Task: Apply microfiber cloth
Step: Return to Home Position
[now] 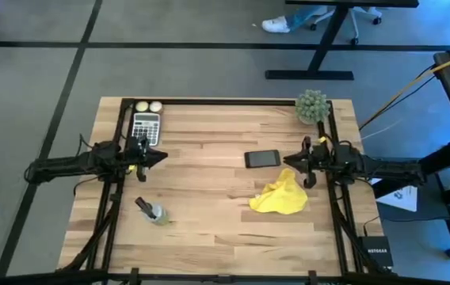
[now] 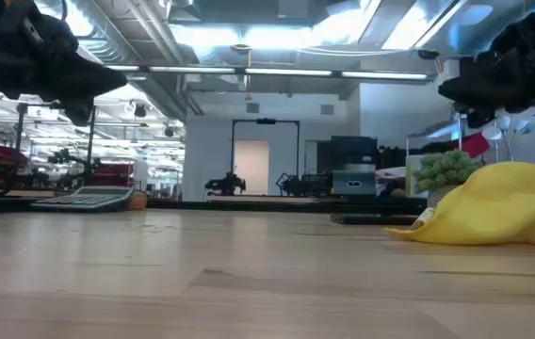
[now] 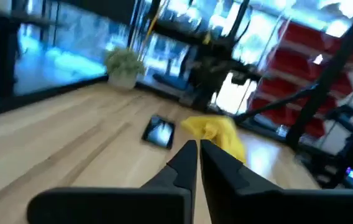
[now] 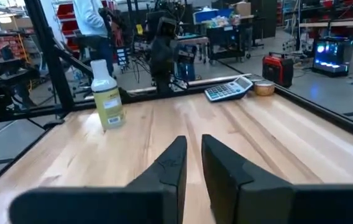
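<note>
Both grippers are empty. The right gripper (image 1: 291, 160) hangs raised off the table just past one short end of the phone (image 1: 262, 158), its fingers narrow with a thin gap. The left gripper (image 1: 158, 156) sits well apart from the phone, off its other short end, with its fingers almost touching.

The table (image 1: 209, 134) carries everything else. The cloth (image 1: 280, 196) lies crumpled in a loose heap just beside the phone, along one of its long sides. It does not cover the phone, and I cannot tell whether its tip touches the phone. The phone lies flat and in the open. The spray bottle (image 1: 152, 210) stands well apart from the phone, beyond the left gripper's side.

With the cloth dropped off the phone and neither gripper holding anything, I judge the wiping finished. Little seems left beyond the arms settling at rest.

Hard to tell: whether the phone's surface is dry or clean, since no view shows it closely. In the low view the cloth is cut off at the picture's edge and the phone is only a thin dark strip behind it. The left wrist view is blurred, so the phone and cloth show there only as rough shapes.
</note>
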Motion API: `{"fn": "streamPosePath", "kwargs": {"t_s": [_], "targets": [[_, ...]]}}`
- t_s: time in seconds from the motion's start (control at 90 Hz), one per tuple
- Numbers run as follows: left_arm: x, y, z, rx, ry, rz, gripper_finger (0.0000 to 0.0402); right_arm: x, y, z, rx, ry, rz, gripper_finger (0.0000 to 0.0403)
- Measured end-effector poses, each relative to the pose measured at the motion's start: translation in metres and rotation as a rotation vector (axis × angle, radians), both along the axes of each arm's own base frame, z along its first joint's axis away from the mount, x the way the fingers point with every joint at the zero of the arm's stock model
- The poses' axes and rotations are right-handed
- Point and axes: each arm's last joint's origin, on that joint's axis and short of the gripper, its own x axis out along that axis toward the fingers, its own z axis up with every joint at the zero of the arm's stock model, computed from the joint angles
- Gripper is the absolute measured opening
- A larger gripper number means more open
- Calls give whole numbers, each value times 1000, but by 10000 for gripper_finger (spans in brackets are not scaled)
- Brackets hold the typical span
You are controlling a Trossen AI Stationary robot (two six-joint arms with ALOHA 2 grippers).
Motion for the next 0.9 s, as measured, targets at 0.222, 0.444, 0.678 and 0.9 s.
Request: {"fn": "streamPosePath", "kwargs": {"t_s": [0.222,0.444,0.678,0.9], "targets": [[1,-3,-2,2,19,-58,1,0,0,0,75,0,-5,33],[1,-3,-2,-38,14,-60,1,0,0,0,75,0,-5,33],[1,-3,-2,-39,18,-61,1,0,0,0,76,0,-6,33],[1,-3,-2,-39,18,-61,1,0,0,0,76,0,-6,33]]}}
